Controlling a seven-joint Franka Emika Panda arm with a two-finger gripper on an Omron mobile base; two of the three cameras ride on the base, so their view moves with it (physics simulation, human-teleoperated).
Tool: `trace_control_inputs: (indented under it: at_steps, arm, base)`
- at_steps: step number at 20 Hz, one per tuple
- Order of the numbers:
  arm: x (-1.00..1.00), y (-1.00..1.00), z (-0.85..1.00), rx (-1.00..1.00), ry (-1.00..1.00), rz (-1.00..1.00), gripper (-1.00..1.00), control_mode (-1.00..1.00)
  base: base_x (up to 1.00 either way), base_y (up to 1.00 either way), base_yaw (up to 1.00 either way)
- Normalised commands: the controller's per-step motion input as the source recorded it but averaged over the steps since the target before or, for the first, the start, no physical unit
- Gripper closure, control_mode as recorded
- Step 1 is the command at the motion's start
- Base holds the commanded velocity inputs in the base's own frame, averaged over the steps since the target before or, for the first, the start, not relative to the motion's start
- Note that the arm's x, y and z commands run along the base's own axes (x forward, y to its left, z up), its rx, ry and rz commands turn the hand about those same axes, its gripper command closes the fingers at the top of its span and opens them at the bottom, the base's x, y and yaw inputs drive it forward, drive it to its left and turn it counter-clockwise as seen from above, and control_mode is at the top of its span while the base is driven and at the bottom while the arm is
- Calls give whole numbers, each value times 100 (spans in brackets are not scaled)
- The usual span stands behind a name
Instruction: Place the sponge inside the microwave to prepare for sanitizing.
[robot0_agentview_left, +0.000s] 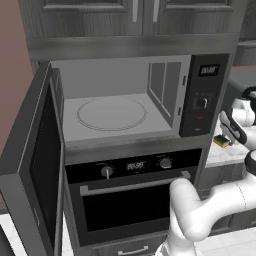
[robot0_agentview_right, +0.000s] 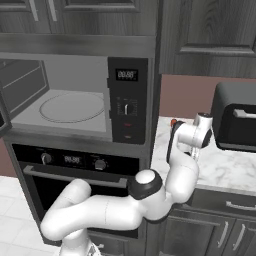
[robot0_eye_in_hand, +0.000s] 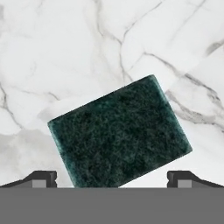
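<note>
Directly under the open pincer (robot0_eye_in_hand: 112, 181) lies one sponge (robot0_eye_in_hand: 120, 133) on marble.

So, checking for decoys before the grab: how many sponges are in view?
1. The sponge lies green side up on the marble counter, right of the microwave, between the open fingertips. Others may be hidden.

We see a glossy white arm (robot0_agentview_right: 100, 212) built from rounded tubular links, with dark grey-black collars at the joints. One black joint cap (robot0_agentview_right: 145, 184) sits mid-arm. The wrist link (robot0_agentview_left: 235, 125) carries a black band. A small red-orange object sits on the counter behind the arm. Behind the claw (robot0_eye_in_hand: 112, 179), two small dark fingertips (robot0_eye_in_hand: 41, 178) with grey pads.
</note>
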Motion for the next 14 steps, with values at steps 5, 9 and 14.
trace_control_inputs:
  at_steps: [5,9,14]
  arm:
    - [0,0,-4,0,0,-1,-100,-100]
    - [0,0,-13,0,0,-3,-100,-100]
    - [0,1,-13,0,0,-4,-100,-100]
  base:
    - [0,0,0]
    - [0,0,0]
    - [0,0,0]
